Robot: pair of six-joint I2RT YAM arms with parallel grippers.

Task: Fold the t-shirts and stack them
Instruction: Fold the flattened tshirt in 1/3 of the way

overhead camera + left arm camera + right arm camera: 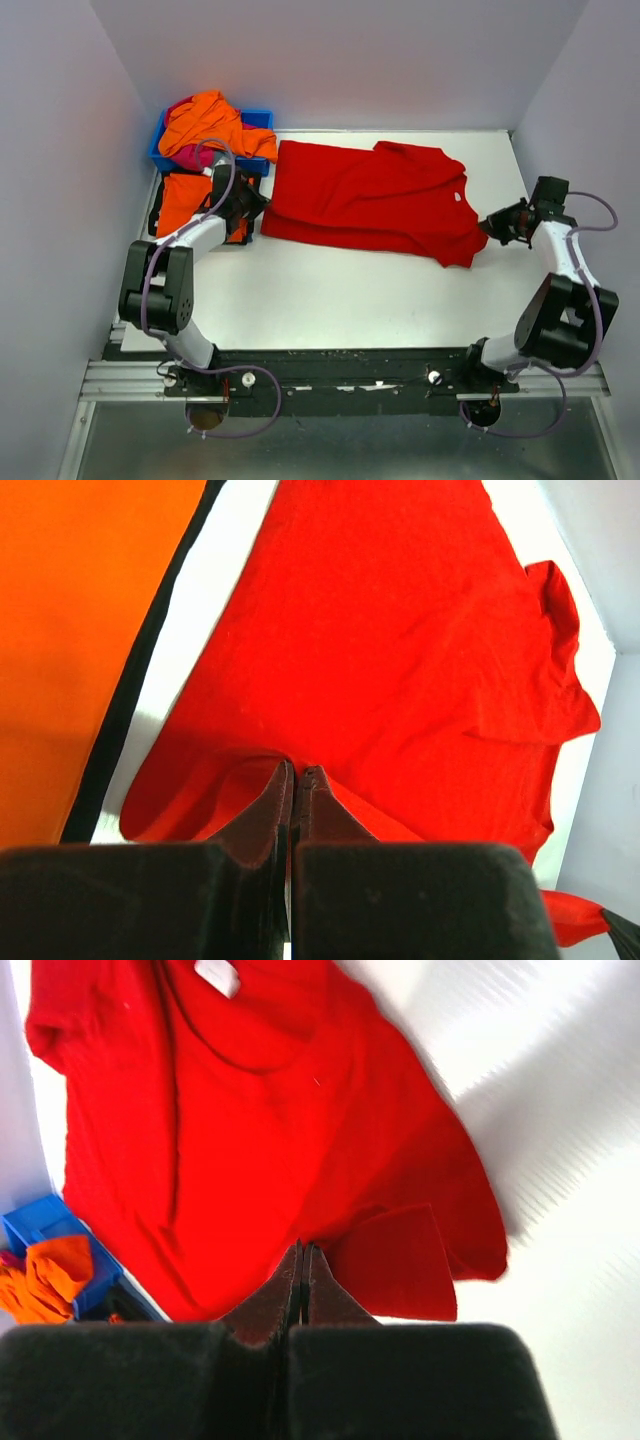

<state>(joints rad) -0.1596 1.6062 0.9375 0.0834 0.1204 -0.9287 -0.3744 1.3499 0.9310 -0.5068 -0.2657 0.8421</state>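
I have the red t-shirt point(370, 200) partly lifted mid-table point(330, 300), its long axis running side to side between my two arms. The hem end lies toward the left arm. The collar, with its white neck label point(458, 196), points toward the right arm. The left gripper point(252, 205) is closed tight on the hem edge, where the cloth rises in a small ridge at its tips. The right gripper point(497, 224) is likewise clamped shut on the cloth at the collar end, beside a turned-up flap. Each arm holds the end nearest to it, so I judge the coming fold turns on this left-to-right line. A folded orange t-shirt point(180, 200) lies just left of the hem, in front of the blue bin point(262, 118).
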